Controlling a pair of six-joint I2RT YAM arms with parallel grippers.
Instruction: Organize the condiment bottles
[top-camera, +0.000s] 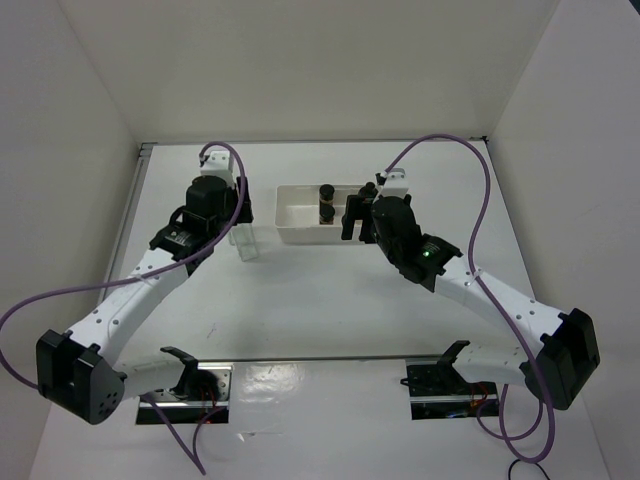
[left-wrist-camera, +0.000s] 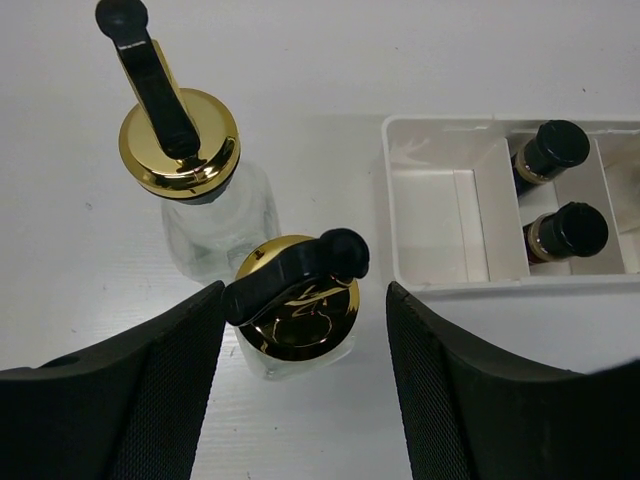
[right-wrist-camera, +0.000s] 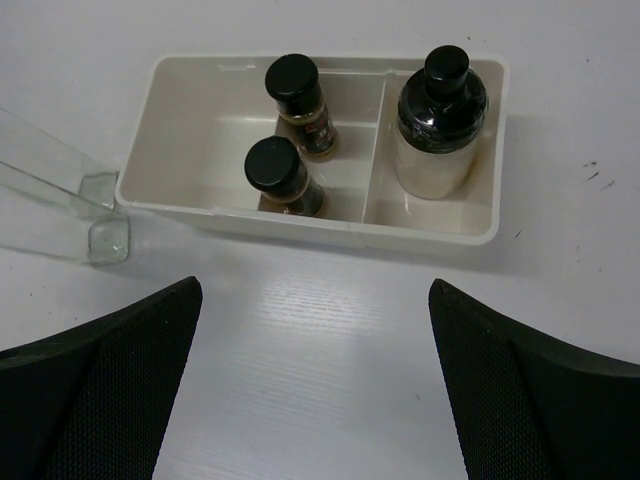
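Condiment bottles (top-camera: 326, 202) partly sorted: three are sitting in the white tray (right-wrist-camera: 420, 232), two are waiting outside.
Two dark spice jars (right-wrist-camera: 272, 168) are occupying the middle compartment, the whitish jar (right-wrist-camera: 440, 130) the right; the left is lying empty. Both glass bottles (left-wrist-camera: 180, 145) are standing just left of the tray. Left gripper (left-wrist-camera: 302, 295) is straddling the nearer bottle (left-wrist-camera: 297, 320), jaws apart, not gripping. Right gripper (right-wrist-camera: 315, 290) is hovering near the tray, jaws wide, empty.

White rectangular plastic tray (right-wrist-camera: 300, 222) on white table (right-wrist-camera: 330, 330): two small dark black-capped spice jars (right-wrist-camera: 283, 170) sharing one compartment, whitish black-capped jar (right-wrist-camera: 440, 130) alone at right end. Clear square glass bottles (right-wrist-camera: 70, 200) just left of tray. Black fingers (right-wrist-camera: 110, 400) spread wide, nothing between.
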